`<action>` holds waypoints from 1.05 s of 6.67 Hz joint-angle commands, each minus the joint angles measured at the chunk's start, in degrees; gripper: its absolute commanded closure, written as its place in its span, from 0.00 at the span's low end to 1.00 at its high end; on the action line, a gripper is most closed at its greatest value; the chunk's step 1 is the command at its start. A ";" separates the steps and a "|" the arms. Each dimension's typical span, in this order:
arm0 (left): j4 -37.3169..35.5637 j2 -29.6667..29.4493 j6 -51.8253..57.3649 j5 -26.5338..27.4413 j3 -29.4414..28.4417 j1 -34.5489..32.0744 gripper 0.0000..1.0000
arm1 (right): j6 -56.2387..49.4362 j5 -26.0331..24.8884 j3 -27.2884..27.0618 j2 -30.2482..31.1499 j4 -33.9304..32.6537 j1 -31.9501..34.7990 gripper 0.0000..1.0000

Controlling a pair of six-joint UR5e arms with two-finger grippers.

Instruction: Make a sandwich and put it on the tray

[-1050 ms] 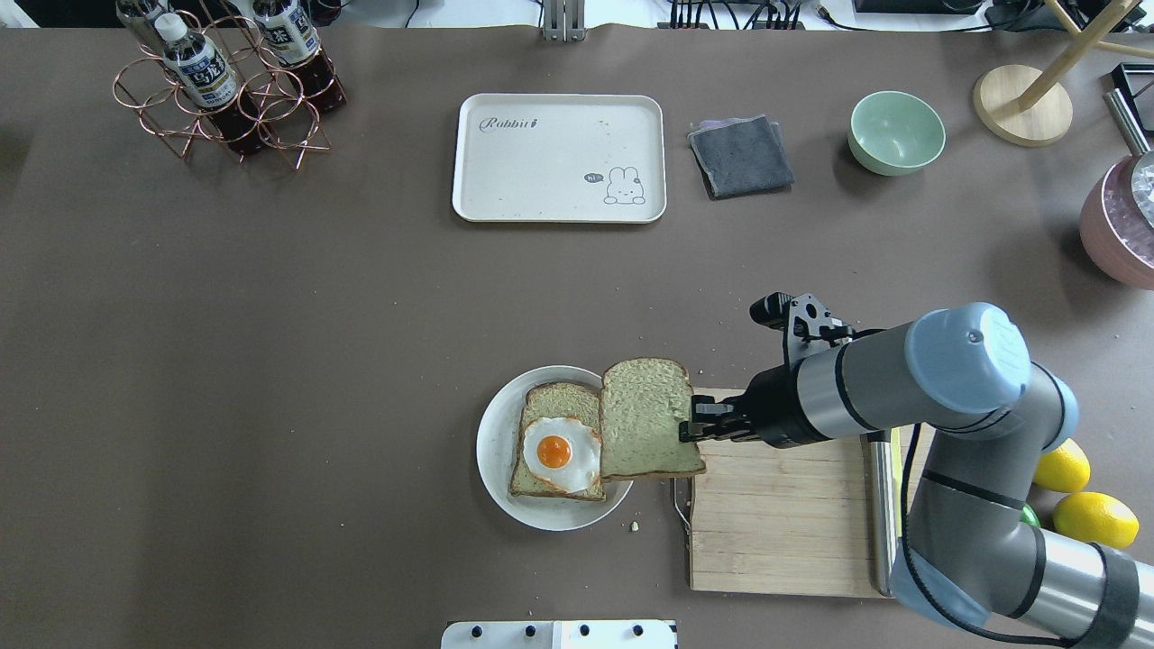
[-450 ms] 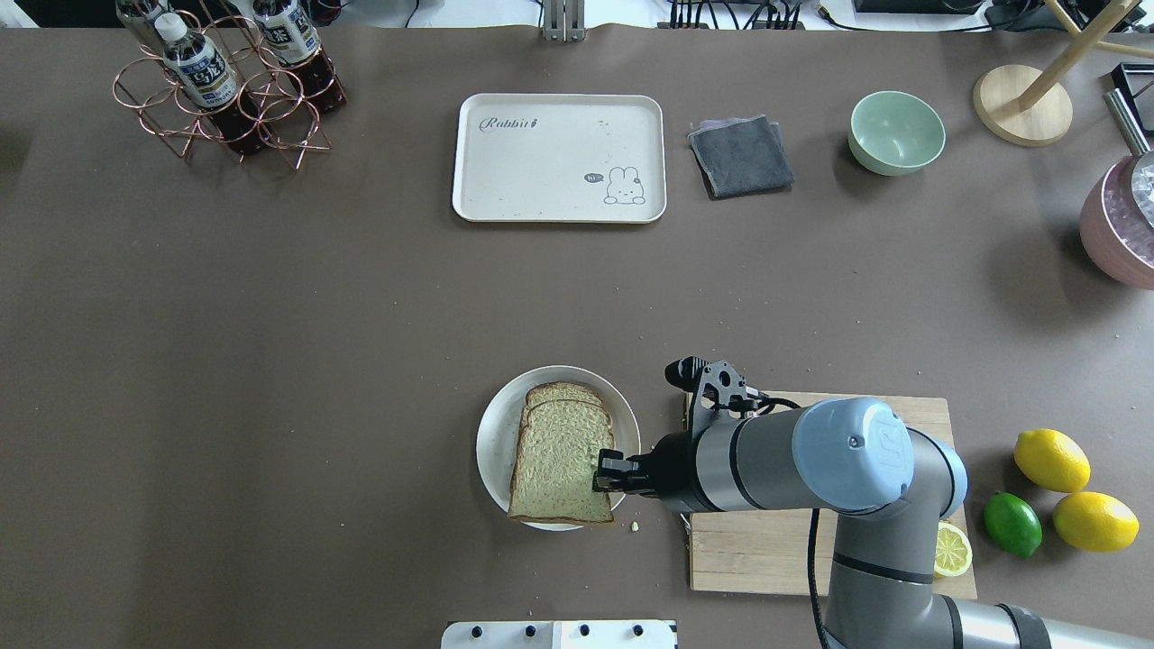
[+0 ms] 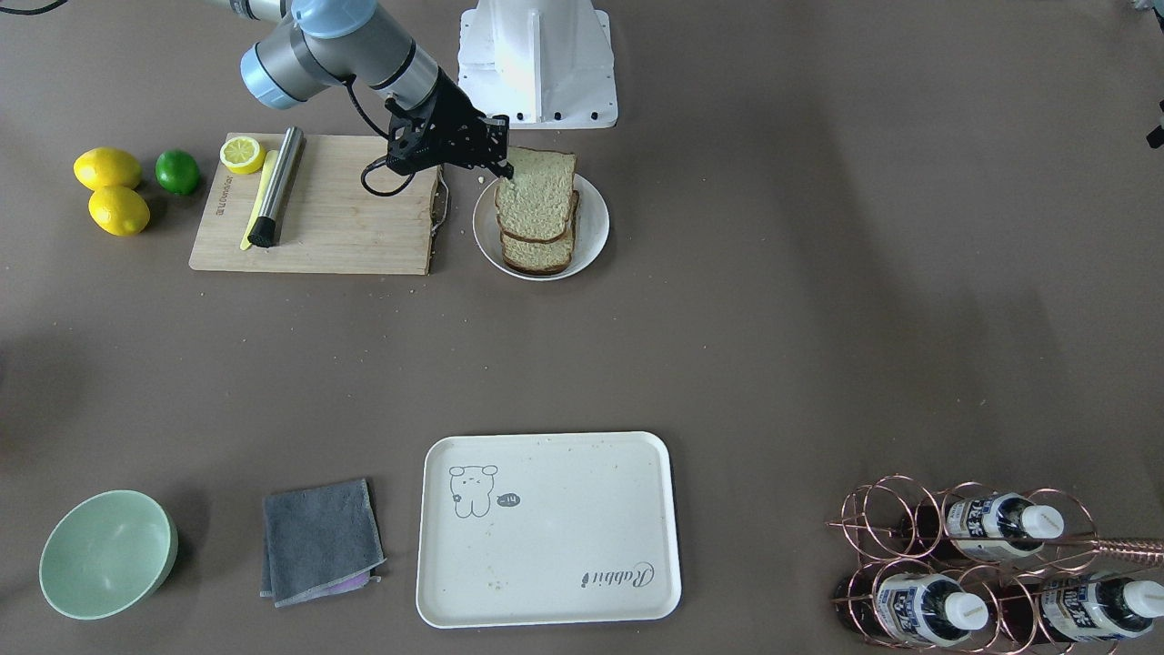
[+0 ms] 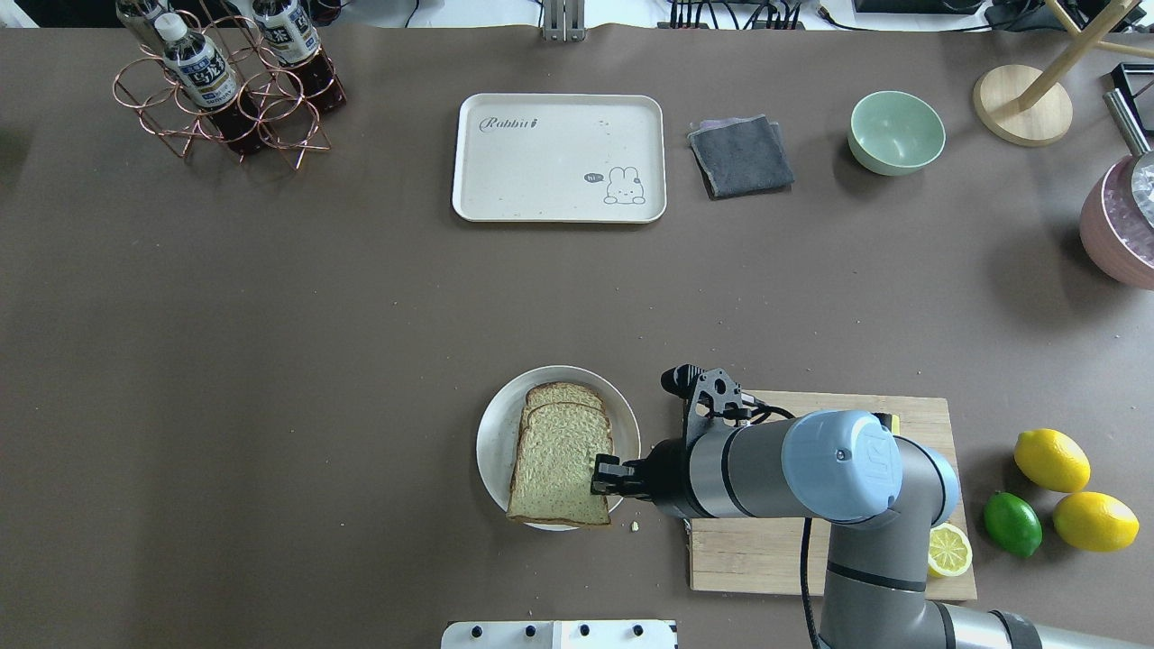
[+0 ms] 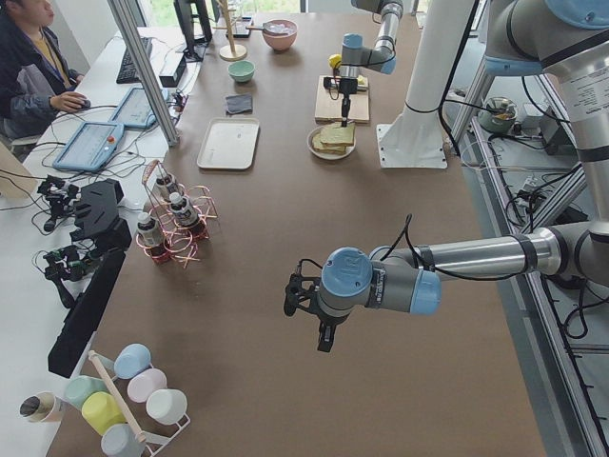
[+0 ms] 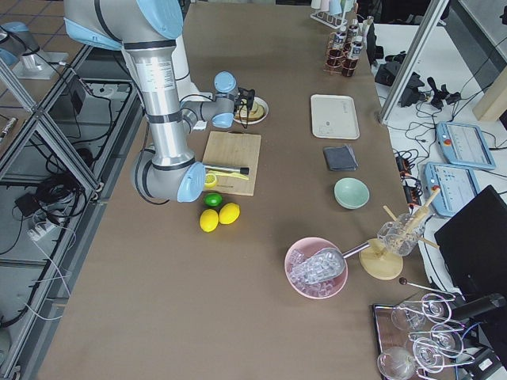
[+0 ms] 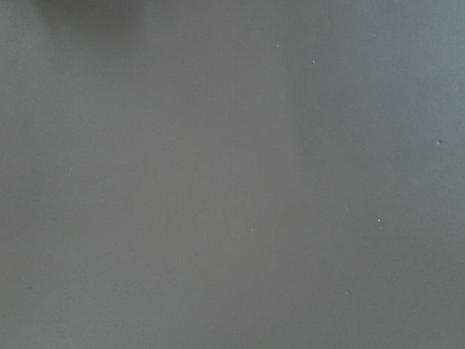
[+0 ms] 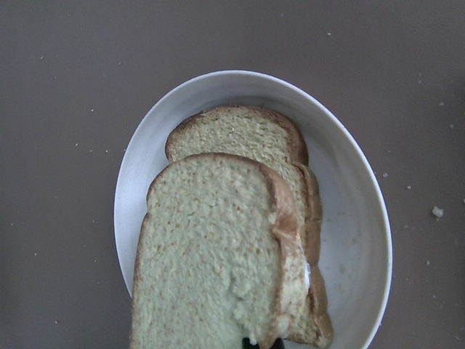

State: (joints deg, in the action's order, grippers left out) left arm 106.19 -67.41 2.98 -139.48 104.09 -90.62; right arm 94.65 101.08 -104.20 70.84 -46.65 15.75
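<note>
My right gripper is shut on the near right edge of the top bread slice and holds it over the bottom slice on the round white plate. The top slice is slightly offset toward me, and the far end of the bottom slice shows. The egg is hidden between them; only a sliver of white shows in the right wrist view. The cream tray lies bare at the far middle of the table. My left gripper shows only in the exterior left view, far from the plate; I cannot tell whether it is open or shut.
A wooden cutting board with a lemon half lies right of the plate, under my right arm. Two lemons and a lime lie beyond it. A grey cloth, a green bowl and a bottle rack stand at the back.
My right gripper carried the top slice leftward from beside the plate to over the egg and bottom slice, hiding the egg. In the last moment it shifted only slightly.
</note>
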 commanded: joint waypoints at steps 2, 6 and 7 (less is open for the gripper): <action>0.07 -0.17 0.00 0.00 -0.56 0.00 0.02 | -0.08 -0.45 0.40 -0.26 -0.02 0.59 1.00; 0.15 -0.26 0.00 0.00 -0.56 0.00 0.02 | -0.08 -0.45 2.07 -1.58 -0.02 1.04 1.00; 0.50 -0.18 0.00 0.00 -0.56 0.00 0.02 | -0.08 -0.45 2.07 -1.58 -0.02 1.04 0.97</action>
State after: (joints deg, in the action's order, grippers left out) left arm 106.42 -67.63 2.99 -139.48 103.54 -90.62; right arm 94.57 100.64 -102.20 69.28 -46.67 16.75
